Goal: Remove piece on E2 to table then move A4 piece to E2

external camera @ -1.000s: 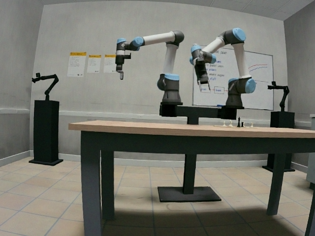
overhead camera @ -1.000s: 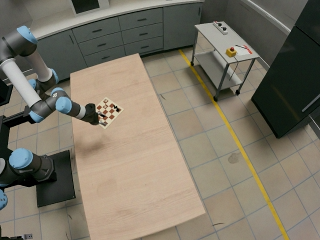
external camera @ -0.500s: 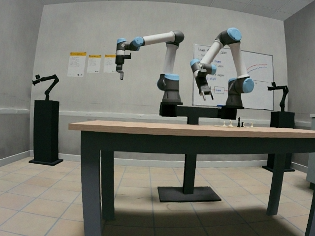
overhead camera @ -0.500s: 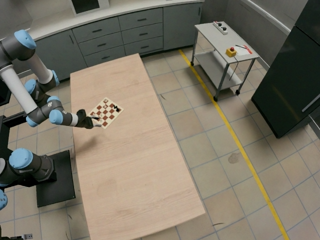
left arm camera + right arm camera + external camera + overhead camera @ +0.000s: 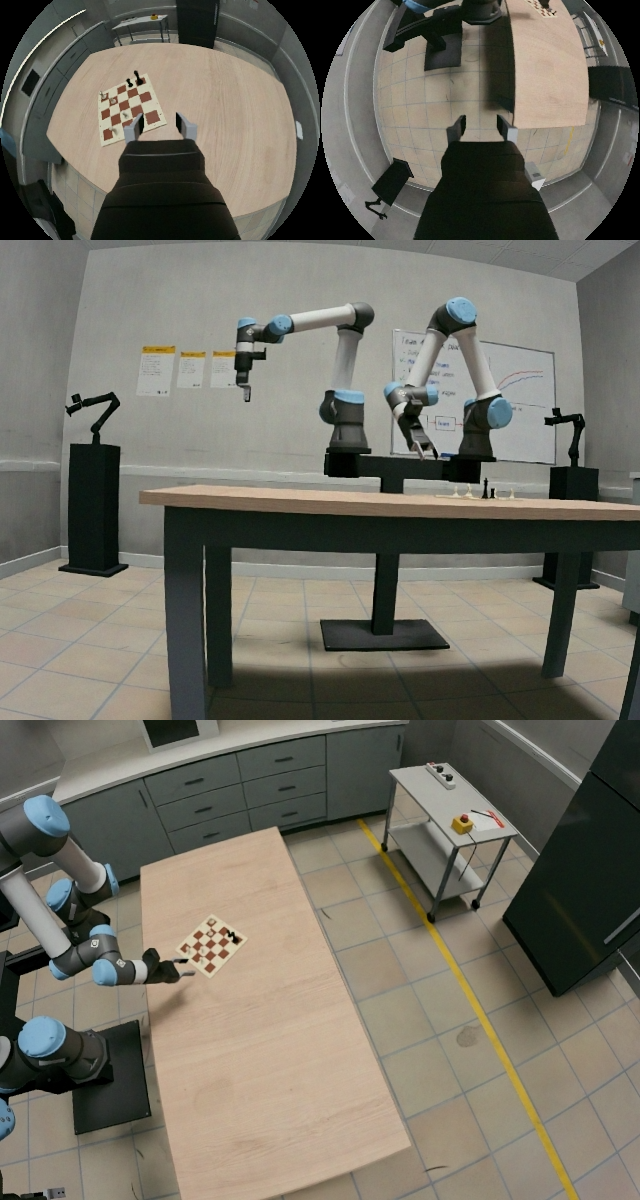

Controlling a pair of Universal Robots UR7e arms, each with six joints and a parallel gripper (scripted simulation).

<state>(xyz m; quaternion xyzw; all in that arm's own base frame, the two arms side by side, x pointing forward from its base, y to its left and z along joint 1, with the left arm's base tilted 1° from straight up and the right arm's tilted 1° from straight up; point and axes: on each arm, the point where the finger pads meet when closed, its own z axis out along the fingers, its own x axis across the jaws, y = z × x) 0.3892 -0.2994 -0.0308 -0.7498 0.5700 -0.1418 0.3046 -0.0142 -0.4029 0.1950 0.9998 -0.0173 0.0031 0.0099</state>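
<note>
The chessboard (image 5: 227,957) (image 5: 158,106) lies on the table; its square names are too small to read. A tall black piece (image 5: 485,489) (image 5: 138,77) and a short black piece (image 5: 492,493) (image 5: 129,82) stand close together near one edge. Several white pieces stand elsewhere on it, including one near a corner (image 5: 103,95), one beside it (image 5: 113,100), one nearer the middle (image 5: 125,115) and one near another edge (image 5: 114,131). My left gripper (image 5: 185,966) (image 5: 428,452) (image 5: 159,119) is open and empty, tilted, above the table beside the board. My right gripper (image 5: 246,393) (image 5: 481,121) is open and empty, high and away from the board.
The wooden table (image 5: 289,1050) (image 5: 225,110) (image 5: 550,80) extends well beyond the board. A grey cart (image 5: 423,797) stands on the floor past the table's far side, near a dark fridge (image 5: 578,875). Grey cabinets (image 5: 284,776) line the wall.
</note>
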